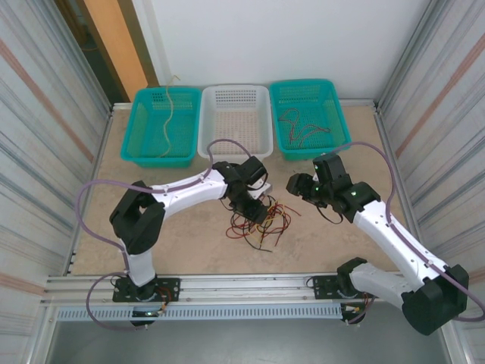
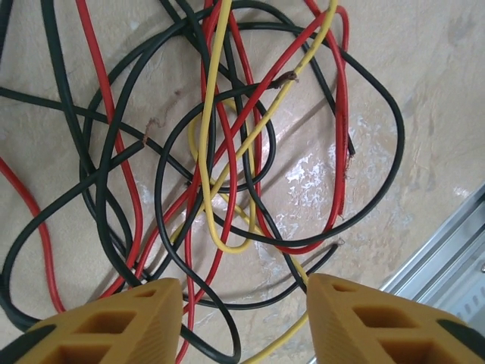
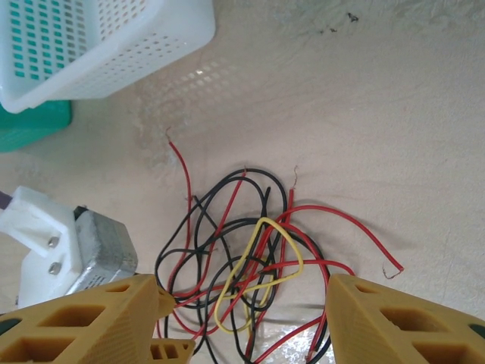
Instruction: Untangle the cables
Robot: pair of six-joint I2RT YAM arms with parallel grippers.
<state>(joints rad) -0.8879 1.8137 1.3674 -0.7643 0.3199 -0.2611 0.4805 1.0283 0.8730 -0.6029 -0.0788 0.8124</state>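
The cables [image 1: 258, 221] lie as a tangle of red, black and yellow loops on the table in front of the arms. My left gripper [image 1: 256, 206] hangs directly over the tangle. In the left wrist view its fingers stand apart, low over the cables [image 2: 227, 152]. Several strands run across the table between the fingers, and the left gripper [image 2: 246, 318] is open with nothing pinched. My right gripper [image 1: 295, 185] is just right of the pile and higher. It is open [image 3: 242, 311], with the cables [image 3: 250, 258] below and apart from its fingers.
Three baskets line the back edge: a teal one [image 1: 136, 144] with a yellowish wire, a white one [image 1: 206, 136], and a teal one [image 1: 282, 144] with red and black wires. A metal rail [image 2: 447, 250] runs along the near edge. The left wrist's housing [image 3: 76, 250] shows beside the pile.
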